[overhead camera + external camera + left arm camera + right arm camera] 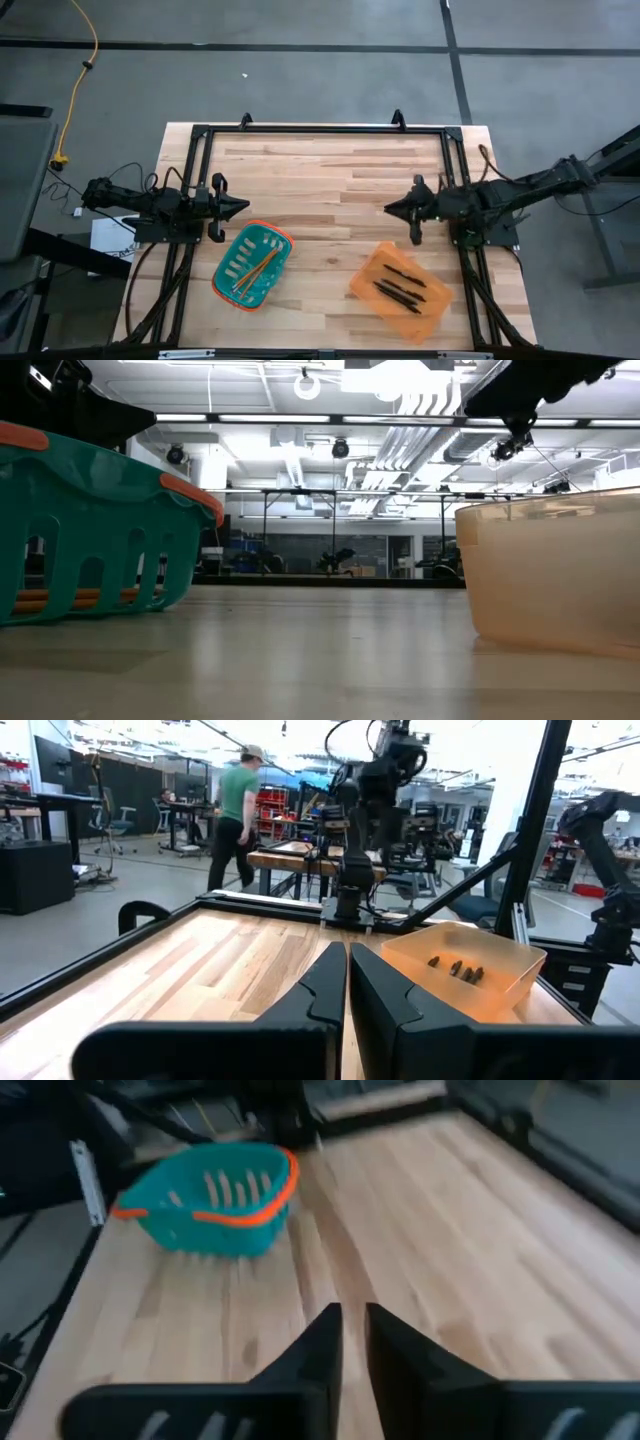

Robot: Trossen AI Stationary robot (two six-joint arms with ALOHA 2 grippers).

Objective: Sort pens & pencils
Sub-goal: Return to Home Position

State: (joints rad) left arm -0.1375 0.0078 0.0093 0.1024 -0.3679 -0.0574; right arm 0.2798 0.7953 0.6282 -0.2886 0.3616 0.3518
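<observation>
Three orange-yellow pencils (258,270) lie inside a teal basket with an orange rim (285,240), near the table's left front. Their ends show through the basket's slots in the low view (60,598). Several dark pens (402,286) lie flat in a translucent orange bin (366,281) at the right front, and the left wrist view shows these pens (458,968) too. My left gripper (243,207) hovers shut by the left edge, behind the basket. My right gripper (388,209) hovers shut by the right edge, behind the bin. Neither holds anything.
A black frame (320,130) runs around the wooden tabletop. Bare wood lies between the two grippers and across the far half (320,170). Beyond the table a person (235,810) walks in the room. The basket (210,1200) shows ahead of my right gripper.
</observation>
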